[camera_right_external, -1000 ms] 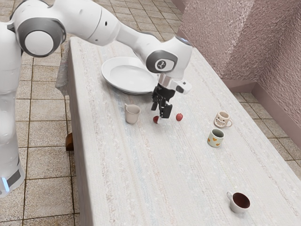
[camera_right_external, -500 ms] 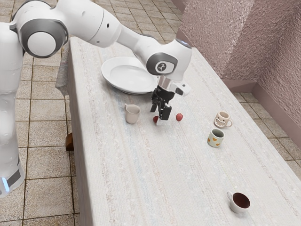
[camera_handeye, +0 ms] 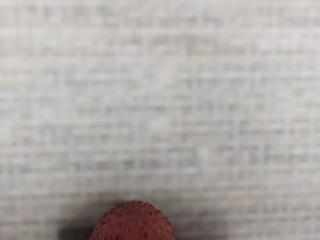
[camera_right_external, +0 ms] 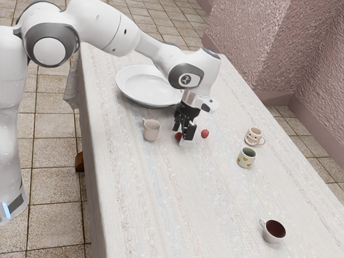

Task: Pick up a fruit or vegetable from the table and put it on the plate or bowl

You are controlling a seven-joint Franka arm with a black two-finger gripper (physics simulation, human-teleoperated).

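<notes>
Red fruit (camera_right_external: 178, 136), small & round, lay on the table (camera_right_external: 161, 204) approx. at the centre of the exterior view, right at the tip of the black gripper (camera_right_external: 183, 133), which partly covered it. The arm (camera_right_external: 107, 27) came in from the upper left of the frame & bent down over that spot, w/ the gripper pointing at the tabletop. Couldn't tell whether the gripper was open or closed on the fruit, as its black parts overlapped the fruit from this angle. In the wrist view the same fruit (camera_handeye: 132, 222) sat just under the hand, dark red w/ bumpy skin, on the pale woven cloth (camera_handeye: 160, 100), w/ a shadow beside it. A 2nd red fruit (camera_right_external: 205, 133) lay just to the exterior view's right of the gripper, apart from the 1st. The white plate (camera_right_external: 141, 88) sat higher in the frame, behind the gripper. A beige cup (camera_right_external: 151, 129) stood near the fruit, to its left in the frame. Three more cups stood to the right: a smiley cup (camera_right_external: 253, 136), a hearts cup (camera_right_external: 246, 157) just below it, & a white cup (camera_right_external: 273, 230) w/ a dark inside near the lower right corner.
</notes>
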